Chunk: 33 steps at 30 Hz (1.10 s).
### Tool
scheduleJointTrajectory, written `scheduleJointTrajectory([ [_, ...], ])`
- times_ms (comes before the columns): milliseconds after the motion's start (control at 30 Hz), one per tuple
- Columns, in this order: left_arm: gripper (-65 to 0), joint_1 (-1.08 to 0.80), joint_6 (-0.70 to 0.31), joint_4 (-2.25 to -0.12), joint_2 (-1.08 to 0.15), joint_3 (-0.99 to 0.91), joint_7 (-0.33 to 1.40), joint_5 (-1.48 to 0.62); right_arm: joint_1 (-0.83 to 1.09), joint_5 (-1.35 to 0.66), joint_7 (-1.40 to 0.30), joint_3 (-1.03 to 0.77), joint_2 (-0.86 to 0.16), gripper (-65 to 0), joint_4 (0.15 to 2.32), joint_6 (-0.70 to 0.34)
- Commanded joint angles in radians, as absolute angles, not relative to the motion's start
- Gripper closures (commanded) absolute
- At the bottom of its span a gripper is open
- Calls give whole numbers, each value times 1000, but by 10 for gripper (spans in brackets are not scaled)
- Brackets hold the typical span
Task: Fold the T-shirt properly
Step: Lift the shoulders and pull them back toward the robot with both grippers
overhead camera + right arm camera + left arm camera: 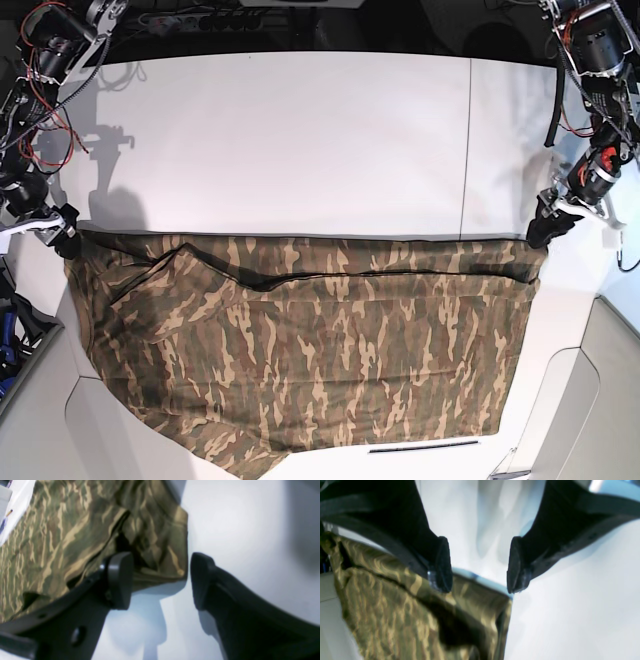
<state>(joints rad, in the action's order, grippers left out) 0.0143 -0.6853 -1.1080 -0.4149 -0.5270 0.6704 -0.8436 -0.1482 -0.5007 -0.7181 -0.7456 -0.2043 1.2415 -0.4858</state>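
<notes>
I see my left gripper (541,232) at the far corner of the T-shirt (320,350), on the right side of the base view, and its arm comes down from above. In the wrist view this left gripper (480,566) has the jaws wide apart, just over the cloth edge. My right gripper (64,237) stands at the opposite far corner, and there the right gripper (160,580) also gapes, one pad (119,580) over the cloth

Left gripper (480,565): two matte black moulded fingers (443,563) ending in rounded flat pads, clear plastic tabs just behind the tips. Right gripper (160,580): same black fingers (120,580), round hole in one shank behind the pad. Upper arms: exposed black motors, red and black cables.
</notes>
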Motion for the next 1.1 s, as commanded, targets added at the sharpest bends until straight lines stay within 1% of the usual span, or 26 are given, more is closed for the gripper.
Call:
scheduleJointTrajectory([
  [0, -376, 31, -698, -1124, -426, -531, 637, -847, -169, -518, -691, -747, -222, -358, 1258, -488],
  [100, -376, 31, -698, -1123, -401, -531, 616, -793, -170, -519, -687, -744, -222, -358, 1254, -474],
  [267, -376, 35, -698, -1122, -375, -513, 561, -768, -174, -519, -654, -719, -221, -358, 1217, -474],
  [367, -376, 52, -643, -1122, -370, -472, 505, -682, -175, -519, -617, -691, -221, -358, 1179, -474],
  [467, -376, 80, -585, -1114, -368, -416, 493, -631, -175, -512, -563, -672, -221, -358, 1140, -474],
  [633, -376, 128, -527, -1063, -362, -360, 451, -595, -201, -515, -530, -654, -217, -358, 1065, -474],
  [833, -370, 172, -501, -1025, -348, -357, 445, -583, -257, -516, -530, -652, -213, -358, 989, -475],
  [867, -347, 172, -501, -1025, -347, -357, 445, -584, -260, -516, -530, -652, -213, -356, 989, -475],
  [900, -300, 175, -501, -1024, -347, -357, 445, -583, -263, -516, -530, -652, -213, -336, 990, -475],
  [1000, -121, 178, -502, -1024, -347, -357, 445, -583, -276, -501, -530, -652, -213, -194, 990, -481],
  [1067, -14, 181, -505, -1024, -347, -357, 445, -582, -283, -495, -530, -652, -213, -96, 990, -521],
])
